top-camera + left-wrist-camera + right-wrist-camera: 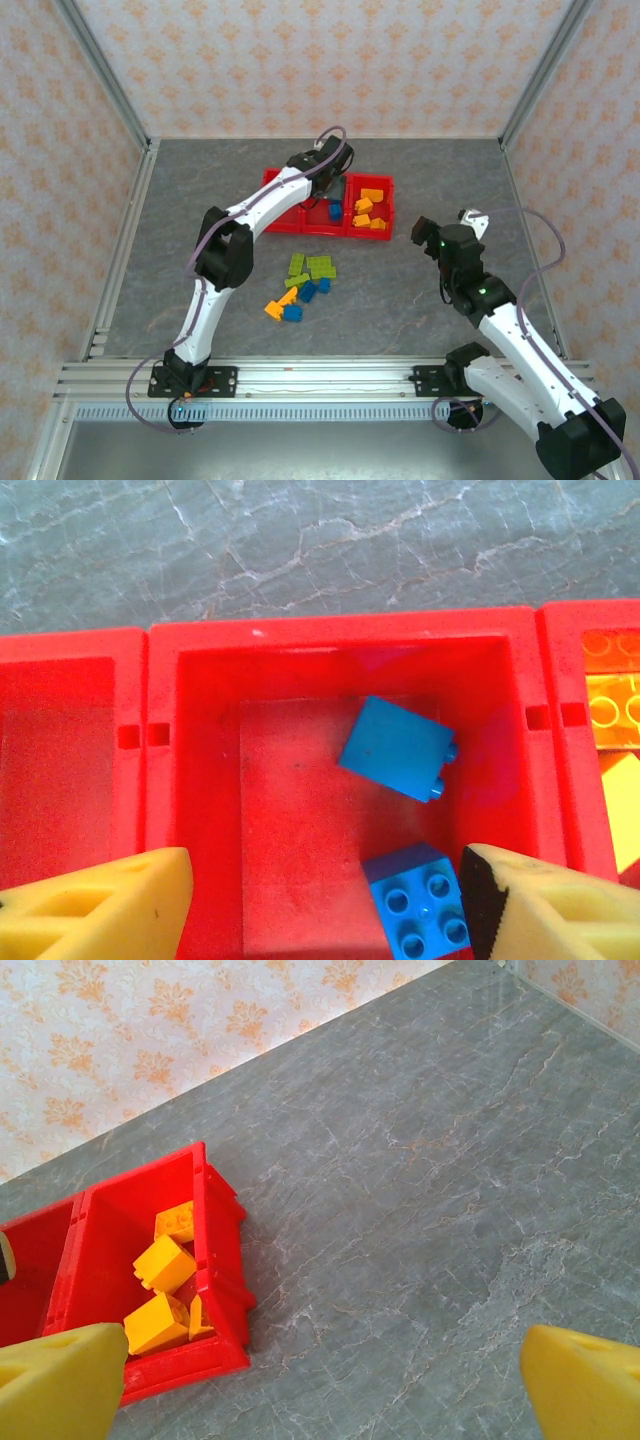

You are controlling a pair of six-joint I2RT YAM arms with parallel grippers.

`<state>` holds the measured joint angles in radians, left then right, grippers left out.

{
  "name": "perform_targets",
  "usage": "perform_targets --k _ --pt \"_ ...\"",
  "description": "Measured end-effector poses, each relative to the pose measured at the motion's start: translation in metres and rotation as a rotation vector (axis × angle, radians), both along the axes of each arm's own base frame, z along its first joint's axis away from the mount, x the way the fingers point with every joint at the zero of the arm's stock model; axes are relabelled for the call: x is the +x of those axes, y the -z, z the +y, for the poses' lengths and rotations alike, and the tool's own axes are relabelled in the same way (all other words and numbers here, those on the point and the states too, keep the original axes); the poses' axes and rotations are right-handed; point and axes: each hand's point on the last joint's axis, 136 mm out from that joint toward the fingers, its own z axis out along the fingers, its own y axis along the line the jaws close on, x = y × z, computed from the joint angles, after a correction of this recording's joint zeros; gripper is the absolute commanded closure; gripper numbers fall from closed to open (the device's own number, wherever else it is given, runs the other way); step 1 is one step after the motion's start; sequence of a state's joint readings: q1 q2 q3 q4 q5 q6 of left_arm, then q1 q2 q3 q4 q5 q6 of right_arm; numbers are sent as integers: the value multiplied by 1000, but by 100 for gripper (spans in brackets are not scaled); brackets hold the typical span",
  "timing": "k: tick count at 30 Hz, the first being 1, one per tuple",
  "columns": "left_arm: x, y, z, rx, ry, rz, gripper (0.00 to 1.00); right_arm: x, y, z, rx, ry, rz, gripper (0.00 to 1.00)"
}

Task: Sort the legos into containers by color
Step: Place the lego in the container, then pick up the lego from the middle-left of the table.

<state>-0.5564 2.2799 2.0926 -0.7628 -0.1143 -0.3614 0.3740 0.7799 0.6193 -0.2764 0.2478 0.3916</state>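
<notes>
The red tray (pixel 272 178) lies at the back of the table, with three containers side by side. My left gripper (pixel 325 905) hangs open over the middle container (pixel 300 810). Two blue legos lie in that container: one (pixel 398 748) tilted near the far wall, the other (pixel 420 905) studs up just beside my right fingertip (pixel 490 890). The right container (pixel 385 190) holds several orange legos (pixel 370 208). Loose green (pixel 312 266), blue (pixel 310 291) and orange (pixel 274 307) legos lie in a pile on the table. My right gripper (pixel 325 1390) stands open over bare table.
Patterned walls enclose the grey table on three sides. The right arm (pixel 500 310) reaches up the right side, its gripper (pixel 447 224) just right of the tray. The left arm (pixel 225 250) arches over the table left of the loose pile.
</notes>
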Motion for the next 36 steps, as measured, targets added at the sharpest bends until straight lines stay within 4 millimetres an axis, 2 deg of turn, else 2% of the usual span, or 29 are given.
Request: perform_targets --k 4,5,6,11,13,15,19,23,27,30,36 --pt "-14 -9 -1 7 34 -2 15 1 2 0 -2 0 6 0" --pt "-20 -15 -3 6 45 -9 11 1 3 1 -3 -1 10 0" --pt "-26 -21 -4 7 58 -16 2 1 3 1 -4 -1 13 0" --pt "-79 -59 -20 -16 126 -74 1 5 8 5 0 -16 27 0" --pt "-102 -62 -21 -31 143 -76 1 7 11 8 1 -25 39 0" --pt "-120 -57 -16 -33 147 -61 1 9 16 10 0 -33 54 0" --pt "-154 -30 -13 -12 159 6 2 13 22 14 -1 -44 74 0" --pt "-195 3 -26 -18 210 100 13 17 24 17 3 -54 75 0" --pt "-229 28 -38 -52 249 182 20 22 24 21 11 -62 68 0" --pt "-237 33 -40 -62 244 202 26 24 26 23 15 -69 70 0" --pt "-236 33 -42 -94 199 202 34 25 30 25 14 -77 85 0"
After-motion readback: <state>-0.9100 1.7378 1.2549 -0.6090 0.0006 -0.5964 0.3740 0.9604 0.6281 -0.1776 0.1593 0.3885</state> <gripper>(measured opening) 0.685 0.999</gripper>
